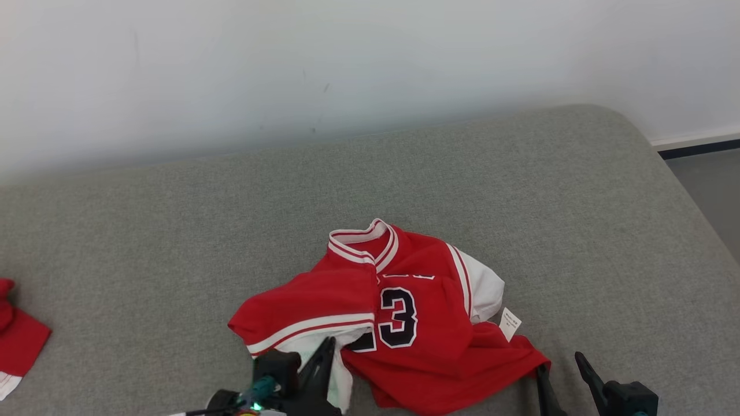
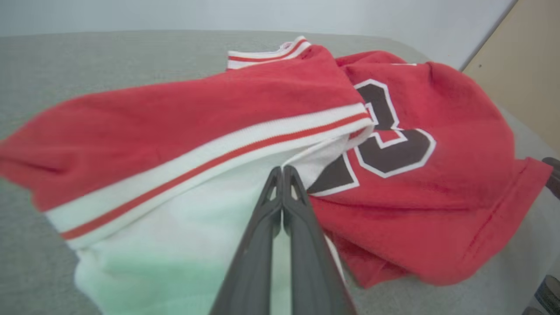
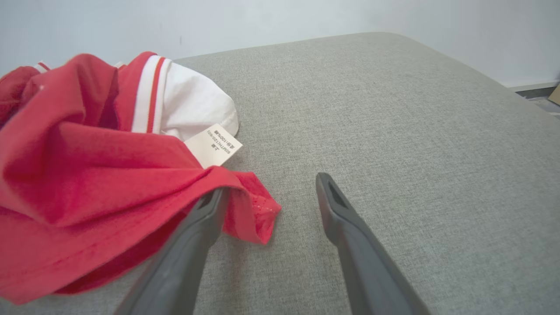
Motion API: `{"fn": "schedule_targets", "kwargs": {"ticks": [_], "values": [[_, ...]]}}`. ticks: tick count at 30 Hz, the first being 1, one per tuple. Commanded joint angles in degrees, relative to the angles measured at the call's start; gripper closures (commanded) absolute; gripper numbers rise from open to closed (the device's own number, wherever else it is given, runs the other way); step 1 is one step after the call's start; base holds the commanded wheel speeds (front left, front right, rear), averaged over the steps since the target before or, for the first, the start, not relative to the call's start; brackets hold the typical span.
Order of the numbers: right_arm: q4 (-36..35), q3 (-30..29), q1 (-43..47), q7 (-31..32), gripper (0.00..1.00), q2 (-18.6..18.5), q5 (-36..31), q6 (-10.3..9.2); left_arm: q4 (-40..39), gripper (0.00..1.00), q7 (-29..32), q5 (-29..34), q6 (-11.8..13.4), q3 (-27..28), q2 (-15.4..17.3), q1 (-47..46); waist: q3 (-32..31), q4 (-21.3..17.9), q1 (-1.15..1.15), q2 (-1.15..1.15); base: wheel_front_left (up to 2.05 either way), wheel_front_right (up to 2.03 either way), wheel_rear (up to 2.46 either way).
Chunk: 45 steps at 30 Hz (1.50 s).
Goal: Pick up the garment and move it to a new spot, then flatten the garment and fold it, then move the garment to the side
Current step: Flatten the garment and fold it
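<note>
The garment is a red jersey with white trim, a dark number and white sleeves, lying crumpled near the front of the grey cushion. My left gripper is at its near-left side. In the left wrist view the garment spreads across the frame, and the left gripper has its fingers pressed together on the white fabric under the striped hem. My right gripper stands open at the garment's near-right red corner. In the right wrist view the right gripper has one finger against that corner and the other over bare cushion.
A second piece of red cloth lies at the cushion's left edge. A white label sticks out of the garment. A pale wall runs behind the cushion, and the floor drops off at the right. Bare cushion stretches behind and right of the garment.
</note>
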Motion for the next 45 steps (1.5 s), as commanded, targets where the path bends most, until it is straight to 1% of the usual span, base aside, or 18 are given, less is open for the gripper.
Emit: {"fn": "schedule_targets", "kwargs": {"ticks": [1, 4, 9, 12, 13, 14, 15, 20, 23, 25, 27, 29, 33, 35, 38, 43, 44, 45], "values": [[-0.08, -0.21, 0.07, -0.31, 0.00, 0.03, -0.05, -0.10, -0.27, 1.00, -1.01, -0.69, 0.35, 0.97, 0.77, -0.19, -0.10, 0.46, 0.00, 0.00, 0.00, 0.00, 0.00], [-0.59, -1.03, 0.35, -0.53, 0.00, 0.03, -0.20, -0.10, -2.33, 1.00, -3.71, -2.57, 1.09, 4.34, 1.98, 0.65, -0.29, 1.83, 0.00, 0.00, 0.00, 0.00, 0.00], [-3.45, -2.74, 0.44, -0.39, 0.00, 0.03, -0.48, -0.10, -8.73, 1.00, -6.36, -4.84, 4.29, 11.26, 5.08, 3.23, -0.51, 4.59, 0.00, 0.00, 0.00, 0.00, 0.00], [-6.13, -4.34, 0.95, 1.28, 0.00, 0.02, -0.02, -0.10, -12.19, 1.00, -6.79, -5.43, 6.19, 14.35, 6.71, 5.71, -0.59, 6.18, 0.00, 0.00, 0.00, 0.00, 0.00], [-6.93, -5.88, 1.16, 2.52, 0.00, -0.01, -0.07, -0.10, -13.06, 1.00, -6.91, -5.63, 6.91, 15.48, 7.04, 6.55, -0.56, 6.75, 0.00, 0.00, 0.00, 0.00, 0.00], [-9.13, -8.96, 1.19, 4.89, 0.00, 0.00, -0.97, -0.10, -14.34, 1.00, -7.03, -5.97, 7.90, 16.80, 7.40, 8.02, -0.46, 7.61, 0.00, 0.00, 0.00, 0.00, 0.00], [-10.45, -10.60, 1.17, 6.17, 0.00, 0.03, -1.53, -0.10, -14.87, 1.00, -7.07, -6.09, 8.20, 17.17, 7.38, 8.68, -0.35, 8.06, 0.00, 0.00, 0.00, 0.00, 0.00], [-16.78, -15.93, 1.83, 12.42, 0.00, 0.02, -0.99, -0.10, -15.76, 1.00, -6.95, -6.70, 7.84, 16.43, 6.45, 10.78, 0.14, 9.83, 0.00, 0.00, 0.00, 0.00, 0.00], [-21.05, -18.41, 1.40, 14.21, 0.00, 0.02, -1.12, -0.10, -15.13, 1.00, -6.87, -6.74, 6.91, 15.34, 5.84, 10.50, 0.55, 10.71, 0.00, 0.00, 0.00, 0.00, 0.00], [-23.92, -17.26, 1.25, 15.62, 0.00, 0.17, -0.41, -0.10, -14.81, 1.00, -6.87, -6.61, 6.59, 14.75, 5.34, 10.04, 0.76, 11.04, 0.00, 0.00, 0.00, 0.00, 0.00], [-25.96, -13.04, 1.87, 18.14, 0.00, 0.18, 1.36, -0.10, -14.47, 1.00, -6.90, -6.56, 6.14, 14.38, 5.07, 9.53, 1.07, 11.30, 0.00, 0.00, 0.00, 0.00, 0.00], [-26.77, -7.91, 3.33, 22.06, 0.00, 0.07, 4.01, -0.10, -14.13, 1.00, -6.94, -6.45, 6.05, 13.93, 4.63, 9.26, 1.27, 11.64, 0.00, 0.00, 0.00, 0.00, 0.00], [-29.29, 0.78, 5.93, 29.13, 0.00, 0.03, 6.35, -0.11, -13.40, 1.00, -7.04, -6.42, 5.35, 13.59, 4.14, 8.32, 1.64, 12.29, 0.00, 0.00, 0.00, 0.00, 0.00], [-30.43, 3.92, 7.88, 32.26, 0.00, 0.04, 7.29, -0.11, -13.05, 1.00, -7.09, -6.48, 5.16, 13.57, 4.09, 8.28, 1.79, 12.57, 0.00, 0.00, 0.00, 0.00, 0.00], [-31.53, 4.97, 9.68, 35.53, 0.00, -0.05, 6.62, -0.11, -12.66, 1.00, -7.17, -6.52, 4.93, 13.55, 3.83, 8.22, 1.82, 12.88, 0.00, 0.00, 0.00, 0.00, 0.00], [-30.56, 2.35, 10.09, 37.11, 0.00, 0.01, 4.00, -0.11, -11.95, 1.00, -7.13, -6.55, 4.57, 13.44, 3.67, 8.01, 1.55, 13.41, 0.00, 0.00, 0.00, 0.00, 0.00], [-30.06, 1.79, 9.66, 36.94, 0.49, 0.01, 3.38, -0.11, -11.81, 1.00, -7.14, -6.54, 4.42, 13.36, 3.61, 7.96, 1.49, 13.56, 0.00, 0.00, 0.00, 0.00, 0.00], [-29.30, 1.55, 9.12, 36.87, 0.77, 0.02, 3.15, -0.11, -11.70, 1.00, -7.16, -6.53, 4.24, 13.28, 3.53, 7.88, 1.41, 13.74, 0.00, 0.00, 0.00, 0.00, 0.00]]}}
